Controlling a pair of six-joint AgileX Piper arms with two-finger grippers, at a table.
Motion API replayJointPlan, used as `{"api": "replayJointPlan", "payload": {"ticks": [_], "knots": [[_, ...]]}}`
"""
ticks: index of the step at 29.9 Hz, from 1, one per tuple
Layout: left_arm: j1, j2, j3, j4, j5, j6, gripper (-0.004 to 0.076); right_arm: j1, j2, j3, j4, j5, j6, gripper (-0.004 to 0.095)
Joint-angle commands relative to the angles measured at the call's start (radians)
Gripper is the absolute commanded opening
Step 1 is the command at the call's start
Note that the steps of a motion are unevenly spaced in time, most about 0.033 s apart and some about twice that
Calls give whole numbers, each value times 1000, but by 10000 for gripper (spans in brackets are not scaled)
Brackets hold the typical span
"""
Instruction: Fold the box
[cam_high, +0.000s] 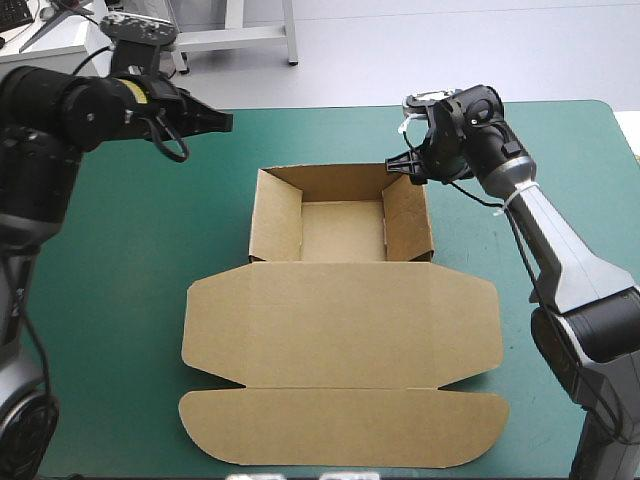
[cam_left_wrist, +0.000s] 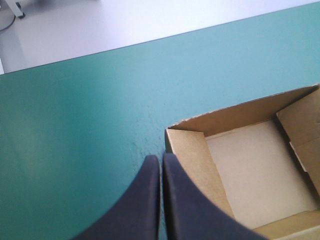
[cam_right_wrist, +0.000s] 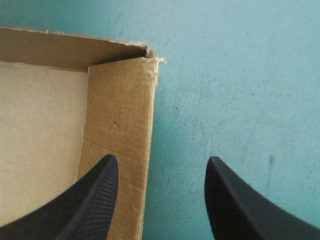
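Right wrist view: right jaws spread, the right wall of the box (cam_right_wrist: 120, 150) between them; high view: left jaws, pressed together, hang outside its far-left corner.

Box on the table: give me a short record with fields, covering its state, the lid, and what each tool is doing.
box: brown board, an open tray with walls raised, on the teal-green cover
lid: flat on the cover, toward the table's near edge, flaps spread
left tool: shut, holding nothing, off the tray's far left corner, apart from it
right tool: open, astride the right wall near the tray's far corner; contact cannot be told
task state: lid not yet folded
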Motion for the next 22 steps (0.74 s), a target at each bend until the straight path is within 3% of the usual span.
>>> {"api": "replayJointPlan", "payload": {"ticks": [1,6,22], "knots": [[-4,-133,56,-16,47,0,-8,-16,-59,14,37,4,-6,490],[-4,-279,285,-12,14,7,-8,-16,-33,22,69,4,-6,490],[-4,-820,1196,-104,-348,0,-8,-16,106,24,115,4,-6,480]]}}
